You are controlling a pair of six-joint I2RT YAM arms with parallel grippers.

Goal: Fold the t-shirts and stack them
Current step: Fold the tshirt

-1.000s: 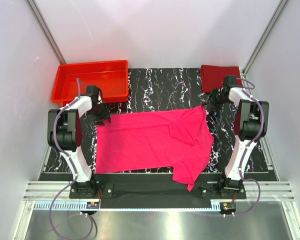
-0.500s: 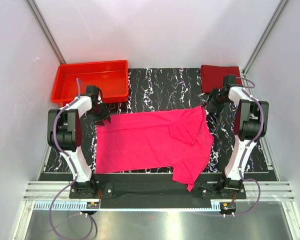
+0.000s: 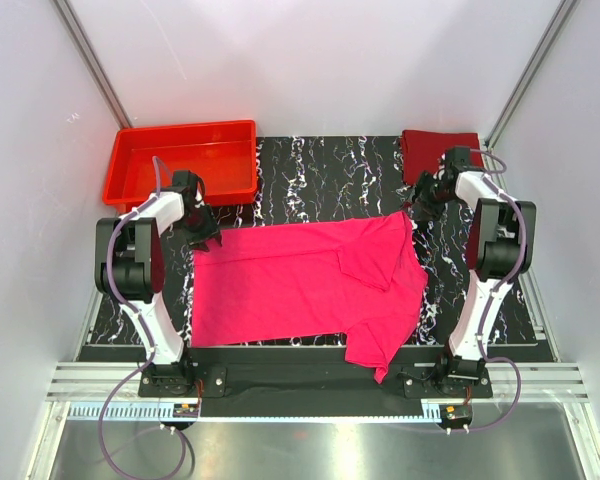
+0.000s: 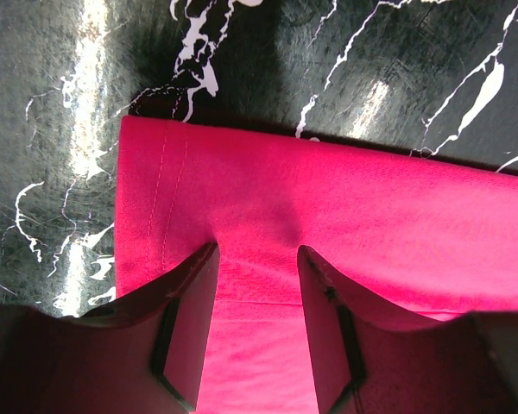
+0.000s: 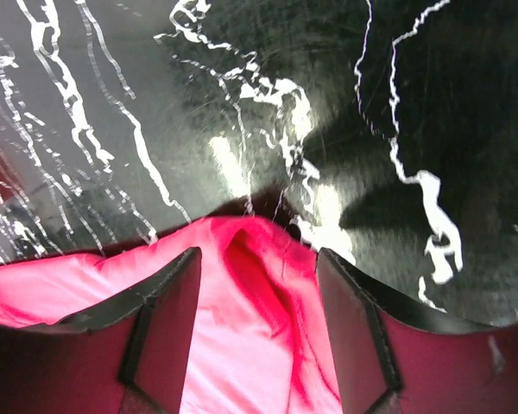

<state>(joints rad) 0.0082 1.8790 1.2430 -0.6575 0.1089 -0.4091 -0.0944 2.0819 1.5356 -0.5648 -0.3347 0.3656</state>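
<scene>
Shirt [image 3: 300,285], bright pink, lies spread; left claw [image 4: 257,252] and right claw [image 5: 259,254] (both parted) straddle its far edge.

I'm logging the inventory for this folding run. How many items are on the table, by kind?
T-shirts: 2 (pink t-shirt spread out, maroon t-shirt folded at the far right corner)
Trays: 1 (red tray)
Total: 3

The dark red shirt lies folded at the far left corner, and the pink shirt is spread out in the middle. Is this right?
Not quite: the top view shows the dark red shirt folded at the far right corner. The pink shirt is spread out in the middle.
</scene>
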